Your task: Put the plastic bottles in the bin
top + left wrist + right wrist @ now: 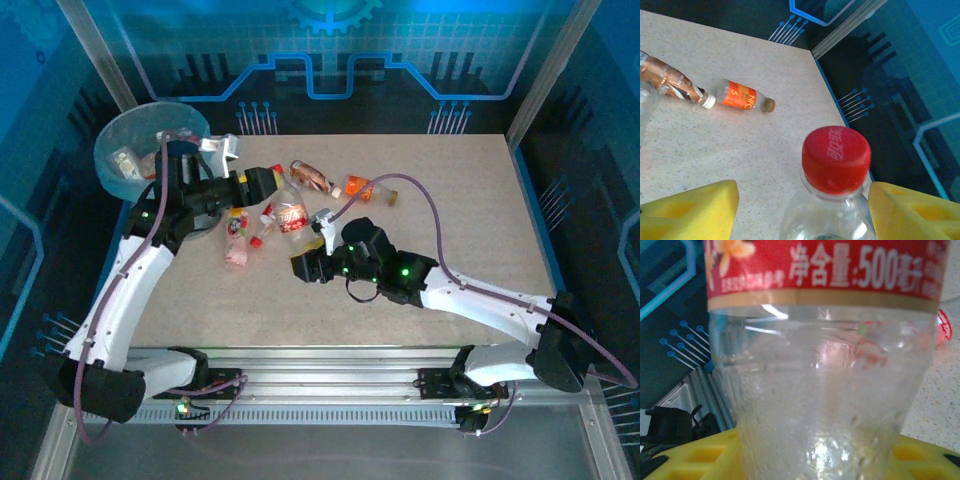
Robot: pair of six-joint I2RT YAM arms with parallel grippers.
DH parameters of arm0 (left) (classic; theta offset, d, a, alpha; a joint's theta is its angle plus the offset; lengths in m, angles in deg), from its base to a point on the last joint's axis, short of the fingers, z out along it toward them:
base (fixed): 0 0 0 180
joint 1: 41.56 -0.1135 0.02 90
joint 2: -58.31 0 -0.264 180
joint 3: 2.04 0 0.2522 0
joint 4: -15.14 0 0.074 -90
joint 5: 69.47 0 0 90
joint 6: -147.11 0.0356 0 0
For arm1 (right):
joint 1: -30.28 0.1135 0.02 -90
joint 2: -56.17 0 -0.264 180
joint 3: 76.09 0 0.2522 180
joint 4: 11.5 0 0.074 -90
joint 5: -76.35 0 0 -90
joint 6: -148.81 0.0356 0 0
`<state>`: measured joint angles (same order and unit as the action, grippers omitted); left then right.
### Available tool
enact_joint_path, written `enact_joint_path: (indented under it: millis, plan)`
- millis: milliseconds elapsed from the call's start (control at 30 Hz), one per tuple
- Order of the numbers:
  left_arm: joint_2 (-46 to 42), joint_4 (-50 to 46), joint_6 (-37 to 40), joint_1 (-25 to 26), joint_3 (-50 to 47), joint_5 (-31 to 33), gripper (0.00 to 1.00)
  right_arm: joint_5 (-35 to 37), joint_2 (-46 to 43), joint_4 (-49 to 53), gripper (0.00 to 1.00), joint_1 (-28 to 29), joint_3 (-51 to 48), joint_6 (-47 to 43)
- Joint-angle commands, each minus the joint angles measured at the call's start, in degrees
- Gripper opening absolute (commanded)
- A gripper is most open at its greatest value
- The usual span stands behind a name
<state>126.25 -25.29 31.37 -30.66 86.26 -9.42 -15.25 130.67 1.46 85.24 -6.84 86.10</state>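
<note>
A clear plastic bottle (292, 213) with a red label is held up above the table between my two grippers. Its red cap (836, 159) and neck sit between the yellow fingers (695, 210) of my left gripper (802, 200), which is open: the right finger is at the neck and a gap remains on the left. My right gripper (815, 460) is shut on the bottle's clear base (820, 390), the red label beyond it. Seen from above, the left gripper (268, 182) is at the cap end and the right gripper (310, 247) at the base. The bin (150, 145) stands at the far left corner.
A brown bottle (310, 177) and an orange bottle (362, 186) lie behind the held one; both also lie in the left wrist view, brown bottle (667, 80) and orange bottle (740, 95). A crushed pink-labelled bottle (237, 238) lies to the left. A bottle (125, 160) lies in the bin.
</note>
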Motion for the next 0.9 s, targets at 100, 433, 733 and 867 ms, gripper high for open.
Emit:
enact_joint_path:
  millis: [100,433,733,867]
  plan:
    - [0.6,1.0,-2.0,0.1,1.7,-4.2,0.60,-3.7,-0.5,-3.9,0.53,-0.5,-0.2,-2.0]
    - [0.4,1.2,-1.4,0.1,1.2,-3.6,0.41,-7.6,0.2,-4.7,0.52,-0.5,0.3,-2.7]
    - [1.6,2.1,0.1,0.1,2.1,-4.0,0.46,-9.2,0.8,-4.6,0.51,-0.4,1.2,-3.4]
    - [2.1,2.3,0.1,0.1,2.7,-4.0,0.39,-9.6,0.9,-3.8,0.51,-0.5,2.0,-4.3]
